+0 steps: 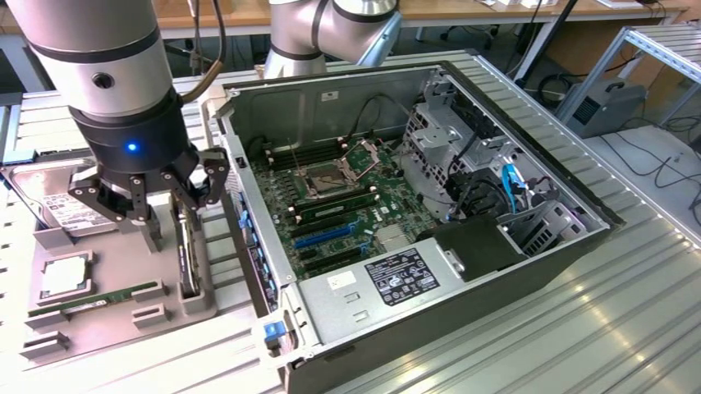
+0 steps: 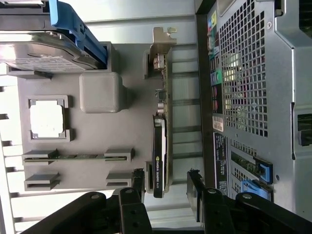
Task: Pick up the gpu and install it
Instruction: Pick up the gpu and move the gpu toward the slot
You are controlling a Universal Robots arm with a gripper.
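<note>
Part-open, empty gripper (image 2: 166, 191) poised astride gpu (image 2: 160, 161), stood on edge in grey holder (image 2: 97, 131) for clean pinch across faces.

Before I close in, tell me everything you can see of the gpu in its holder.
The gpu stands upright on its long edge, slotted into the grey holder tray beside the open computer case. Edge-on it shows a thin green board, a black cooler on one face and a silver metal bracket at one end. Only the tray touches it. The open gripper hangs above, fingers either side.
</note>
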